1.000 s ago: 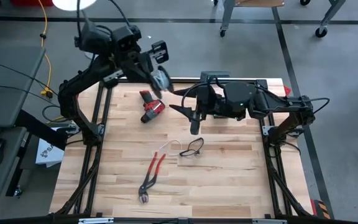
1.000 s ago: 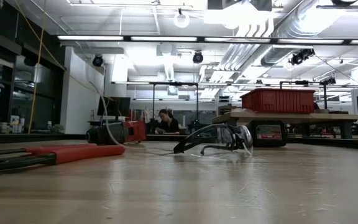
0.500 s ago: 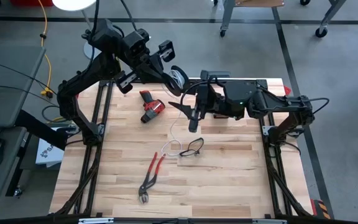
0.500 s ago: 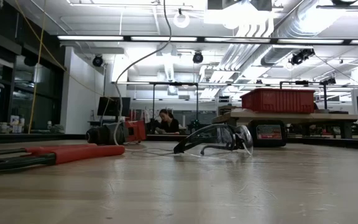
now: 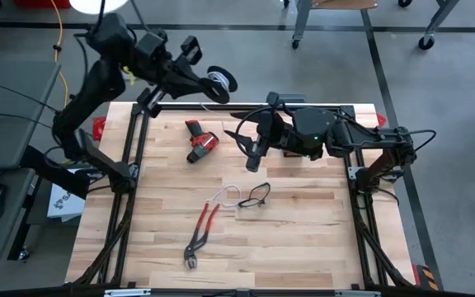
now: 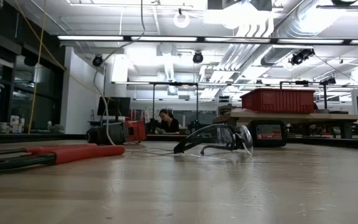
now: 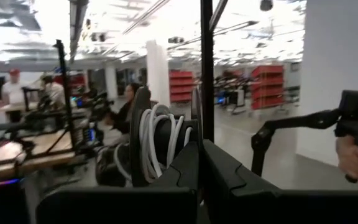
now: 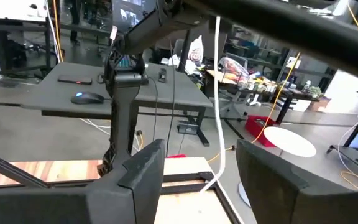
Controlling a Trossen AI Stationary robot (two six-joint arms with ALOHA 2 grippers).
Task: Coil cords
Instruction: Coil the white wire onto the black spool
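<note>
My left gripper (image 5: 198,76) is raised high over the table's far edge and is shut on a small black spool (image 5: 218,80) wound with white cord (image 7: 157,142). From the spool the thin white cord drops to the table, where its loose loops (image 5: 223,196) lie beside the safety glasses. The cord shows as a thin rising line in the low view (image 6: 107,112). My right gripper (image 5: 254,157) hovers over the table's far middle, open. The cord (image 8: 217,93) runs between its two fingers, and I see no touch. My left gripper pinches the spool by one black flange (image 7: 195,121) between its two fingers, at the flange's rim. The spool is lifted clear of the table, its axis about level. The cord trails off it downward.
On the table lie a red-and-black power tool (image 5: 200,142), red-handled pliers (image 5: 202,227) and clear safety glasses (image 5: 256,195). A yellow cable (image 5: 59,62) hangs off the table's left. A person sits in the room behind (image 6: 165,121).
My left gripper has swung toward the table's far edge with the spool, turning as it went. The cord between the spool and the table has changed its run. My right gripper has stayed open around the cord, nearly in place.
</note>
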